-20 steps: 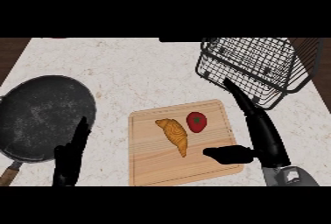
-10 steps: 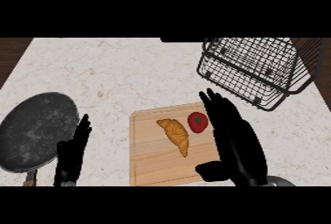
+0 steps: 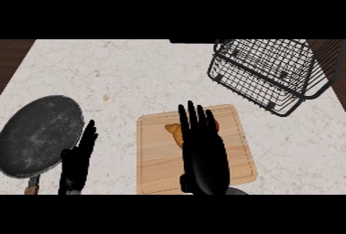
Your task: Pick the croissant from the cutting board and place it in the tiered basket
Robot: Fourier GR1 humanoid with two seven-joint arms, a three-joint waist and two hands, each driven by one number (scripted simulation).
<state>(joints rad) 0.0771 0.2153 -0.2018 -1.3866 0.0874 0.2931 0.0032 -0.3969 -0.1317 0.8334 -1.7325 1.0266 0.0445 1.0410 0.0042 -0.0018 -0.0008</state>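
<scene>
Fingers [image 3: 192, 119] of the right hand [image 3: 202, 155] stretch straight out over the cutting board [image 3: 155, 160], spread flat and holding nothing. The hand covers most of the croissant [image 3: 174, 132], which lies on the board's upper half; only its pale brown left end shows beside the fingers. A sliver of something red [image 3: 215, 124] peeks out at the fingers' right side, so the grasp should probably close along the croissant alone, with the thumb brought in from the left where the pastry is exposed. I cannot tell whether the hand hovers above the croissant or touches it.

The board's far edge lies just beyond the fingertips, and bare counter [image 3: 135, 73] opens past it. The tiered basket [image 3: 270, 75] stands up and to the right, well apart from the board, tilted wire walls facing the hand. The lift likely has to clear the nearest black rim before moving over the basket.

The left hand [image 3: 78, 160] rests open at the lower left, fingers up, beside the dark frying pan [image 3: 37, 135], away from the likely path.
</scene>
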